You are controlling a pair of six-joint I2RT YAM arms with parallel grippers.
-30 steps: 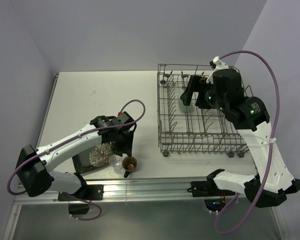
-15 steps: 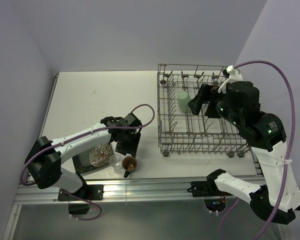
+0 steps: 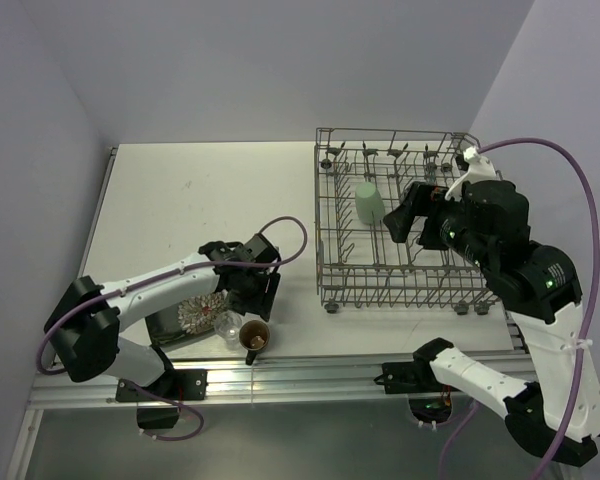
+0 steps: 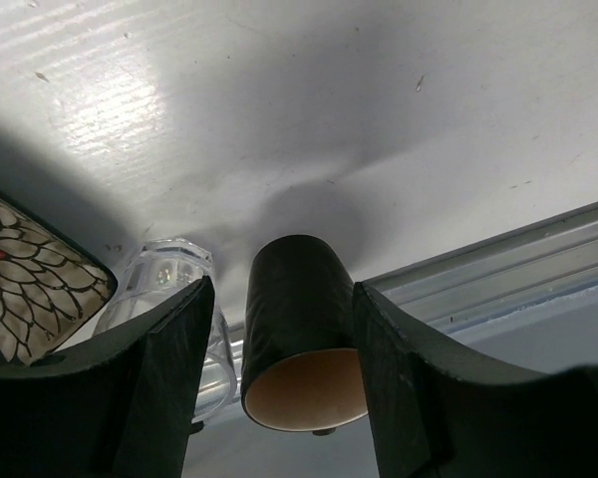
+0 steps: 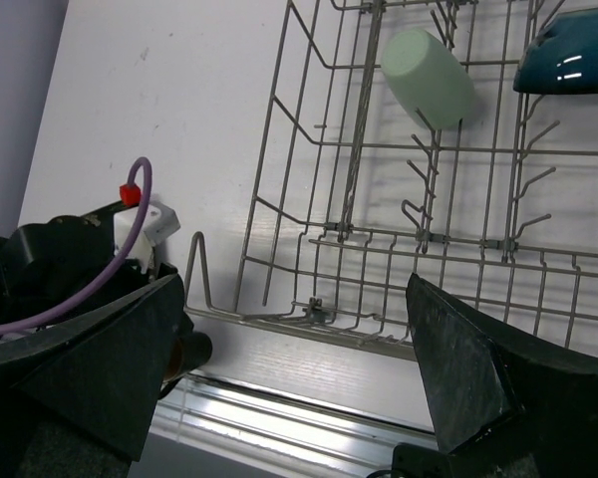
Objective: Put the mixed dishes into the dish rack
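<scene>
The white worktop is carrying the dish rack on its right half, with the left half lying mostly bare. Close to the near edge on the left, the square black floral plate is lying flat. The small clear glass is sitting just beside the plate's right corner, and the brown handled mug is sitting just right of the glass.

overhead view, right wrist shares dish rack
</scene>
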